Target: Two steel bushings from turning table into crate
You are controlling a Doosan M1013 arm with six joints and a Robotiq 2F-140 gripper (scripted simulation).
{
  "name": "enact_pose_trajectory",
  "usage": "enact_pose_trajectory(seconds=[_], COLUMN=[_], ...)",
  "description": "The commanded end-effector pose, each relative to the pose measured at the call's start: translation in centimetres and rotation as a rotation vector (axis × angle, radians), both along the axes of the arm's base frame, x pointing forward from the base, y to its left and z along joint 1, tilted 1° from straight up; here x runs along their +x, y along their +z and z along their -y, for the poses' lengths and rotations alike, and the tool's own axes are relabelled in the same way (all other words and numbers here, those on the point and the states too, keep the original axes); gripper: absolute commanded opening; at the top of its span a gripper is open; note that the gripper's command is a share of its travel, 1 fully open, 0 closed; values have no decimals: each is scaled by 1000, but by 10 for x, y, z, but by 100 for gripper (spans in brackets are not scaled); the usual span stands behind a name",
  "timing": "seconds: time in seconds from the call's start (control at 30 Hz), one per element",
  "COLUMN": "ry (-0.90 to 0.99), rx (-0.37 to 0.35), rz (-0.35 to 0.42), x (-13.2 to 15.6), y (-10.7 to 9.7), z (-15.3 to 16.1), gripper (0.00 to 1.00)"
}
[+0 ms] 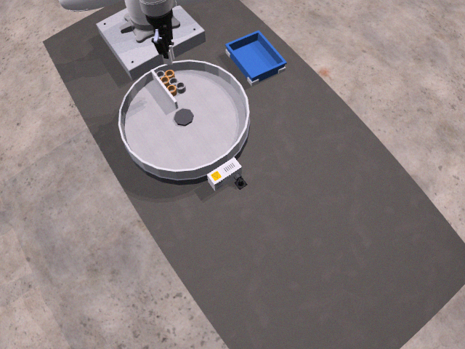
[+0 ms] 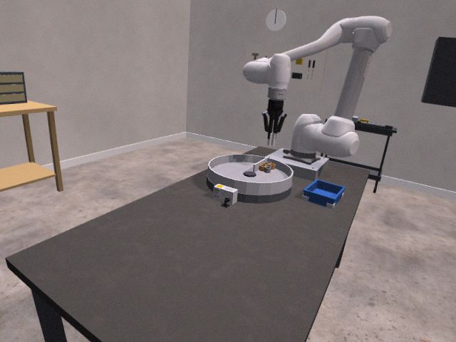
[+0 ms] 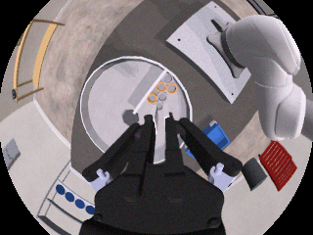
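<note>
The turning table (image 1: 210, 142) (image 2: 257, 187) holds three grey steel bushings and three orange ones, bunched beside its white divider (image 1: 163, 89). One steel bushing (image 1: 181, 90) (image 2: 268, 170) stands at the bunch's outer side, another is in the middle, and the third is near the rim by the divider. An orange bushing (image 1: 171, 92) stands against the divider, nearest the hub. The blue crate (image 1: 257, 56) (image 2: 323, 193) (image 3: 219, 136) is empty. My gripper (image 1: 168, 60) (image 2: 271, 142) is open with nothing between its fingers and hangs high above the bushings' side of the turning table.
The robot's base plate (image 1: 116, 45) (image 3: 196, 36) stands behind the turning table. A white box with a yellow label (image 1: 224, 173) (image 2: 225, 193) and a small black device (image 1: 240, 182) are at its front. A dark round hub (image 1: 184, 117) is at its centre.
</note>
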State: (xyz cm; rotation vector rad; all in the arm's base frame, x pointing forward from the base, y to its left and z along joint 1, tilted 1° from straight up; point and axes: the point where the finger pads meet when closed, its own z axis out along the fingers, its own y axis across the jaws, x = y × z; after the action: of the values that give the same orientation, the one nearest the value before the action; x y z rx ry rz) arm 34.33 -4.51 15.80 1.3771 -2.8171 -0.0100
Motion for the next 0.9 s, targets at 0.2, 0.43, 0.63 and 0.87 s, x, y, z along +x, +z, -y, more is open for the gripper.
enact_pose_trajectory(seconds=[0.2, 0.43, 0.63, 0.87], ry=[0, 0, 0, 0], rx=[0, 0, 0, 0], rz=[0, 0, 0, 0], x=[0, 0, 24, 26], y=[0, -1, -60, -64], z=[0, 0, -16, -17], gripper=[9, 24, 24, 24])
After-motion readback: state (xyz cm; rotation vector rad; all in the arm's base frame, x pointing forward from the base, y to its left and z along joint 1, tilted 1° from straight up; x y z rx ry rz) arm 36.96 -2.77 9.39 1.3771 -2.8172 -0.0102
